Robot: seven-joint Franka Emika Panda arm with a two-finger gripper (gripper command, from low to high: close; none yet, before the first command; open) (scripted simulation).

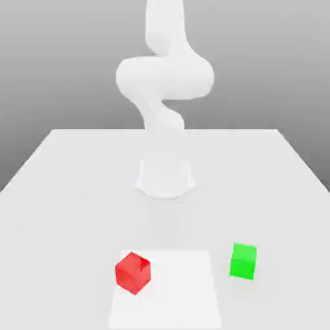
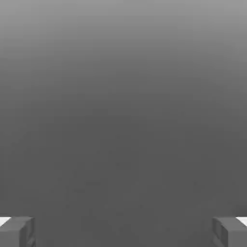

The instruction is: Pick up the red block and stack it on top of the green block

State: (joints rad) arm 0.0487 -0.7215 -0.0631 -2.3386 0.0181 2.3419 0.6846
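The exterior view takes in the whole scene: a flat white table (image 1: 71, 187) with the white robot arm (image 1: 164, 84) rising from its round base at the middle. Near the front edge sits the small bright red cube with smooth faces (image 1: 133, 272), turned corner-on, resting on the edge of a paler square patch (image 1: 177, 290) of the tabletop toward the exterior view's left. The small bright green cube with smooth faces (image 1: 243, 261) stands on the table toward the exterior view's right, just off that patch and well apart from the red cube. Nothing touches either block.

The hand view gives what the exterior view does not: the gripper (image 2: 123, 231) with its two grey fingertips (image 2: 17, 231) spread wide at opposite edges, nothing between them, against a plain grey backdrop.
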